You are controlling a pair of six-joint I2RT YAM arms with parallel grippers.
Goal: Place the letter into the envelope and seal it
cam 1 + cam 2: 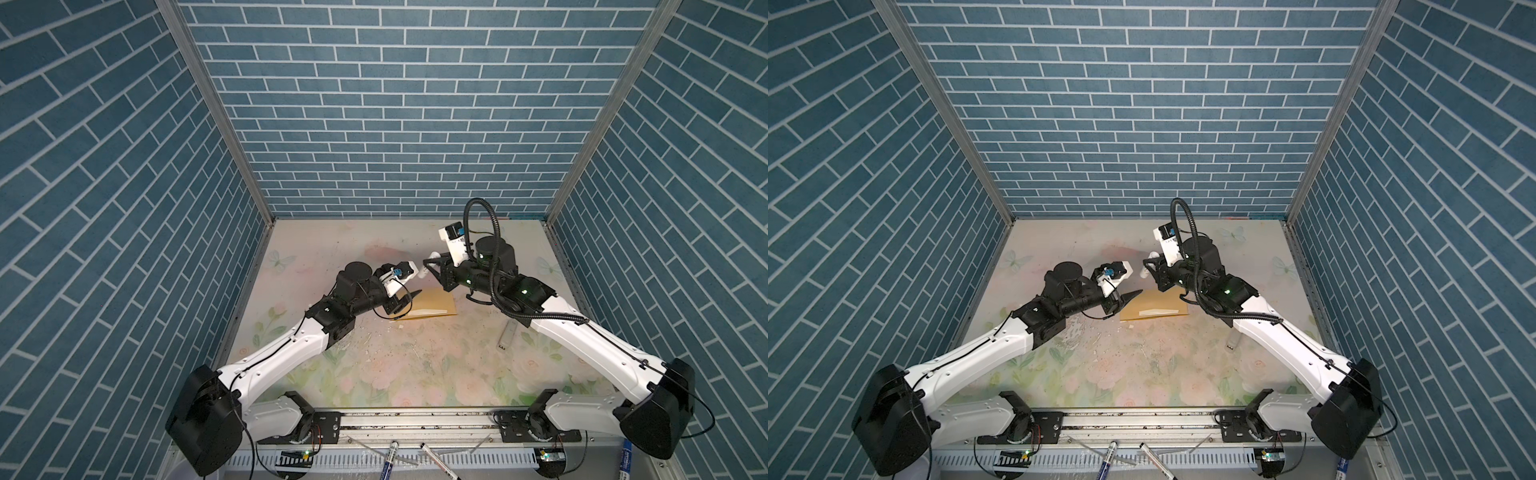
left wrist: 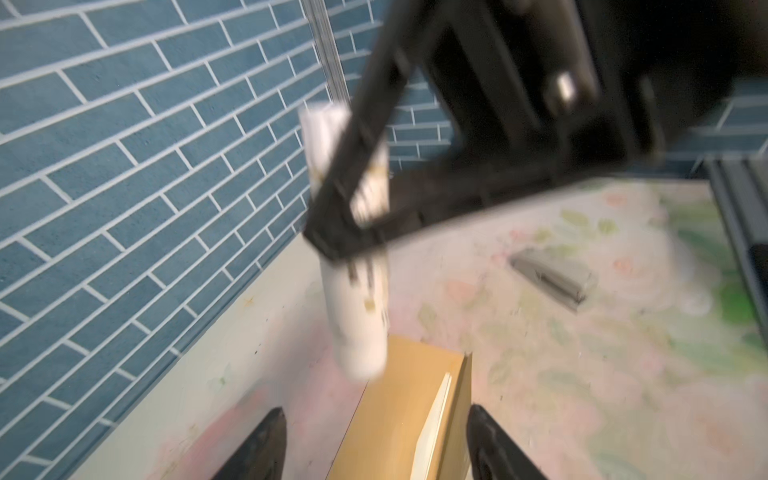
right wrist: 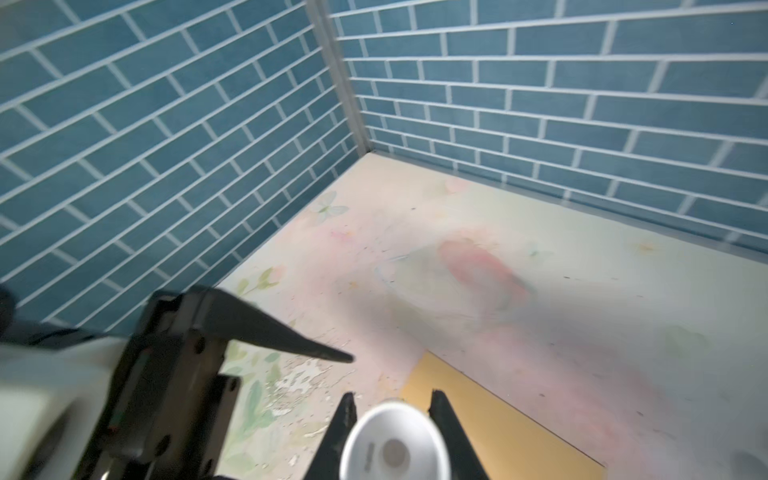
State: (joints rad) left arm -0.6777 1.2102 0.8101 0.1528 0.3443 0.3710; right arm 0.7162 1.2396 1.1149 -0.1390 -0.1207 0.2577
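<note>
Clamping a white cylindrical plastic tube [image 2: 357,316] crosswise, the right gripper [image 3: 392,397] presses both black fingers against the tube's sides, and the tube projects beyond the jaws at either end. The left gripper [image 2: 376,415] stands with its jaws spread wide, grasping nothing. A long golden-tan kraft paper envelope [image 1: 436,299] lies flat on the floral-printed tabletop [image 1: 374,374], between and below the left jaws and beneath the tube's lower end. It touches neither left finger. The cream-beige paper letter [image 2: 432,419] sits inside the envelope, with one pale edge showing at the opening. Both wrist views are motion-blurred.
</note>
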